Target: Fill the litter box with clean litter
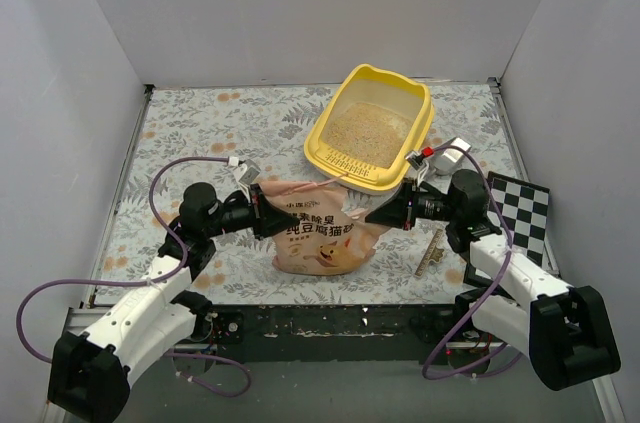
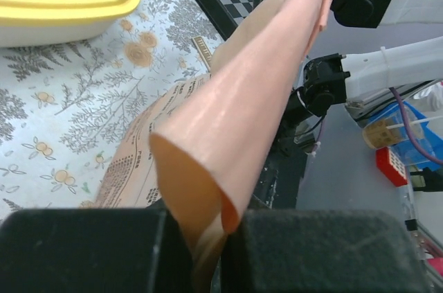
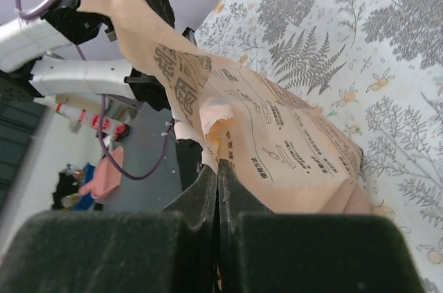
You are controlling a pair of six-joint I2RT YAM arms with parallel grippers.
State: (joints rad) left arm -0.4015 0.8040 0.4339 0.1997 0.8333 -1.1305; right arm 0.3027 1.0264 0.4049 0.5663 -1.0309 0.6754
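L hand (image 1: 264, 213) on bag (image 1: 325, 248), litter box (image 1: 345, 158) beyond.

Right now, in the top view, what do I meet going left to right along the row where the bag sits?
left gripper → peach-pink bag → right gripper → checkerboard card

Smooth, glossy yellow plastic litter box (image 1: 350, 163); grainy, matt clean litter (image 1: 367, 133); the litter bag (image 1: 322, 240) is crinkled, faintly shiny peach film.

One litter box (image 1: 360, 169), one bag (image 1: 320, 240), one scoop (image 1: 450, 155).
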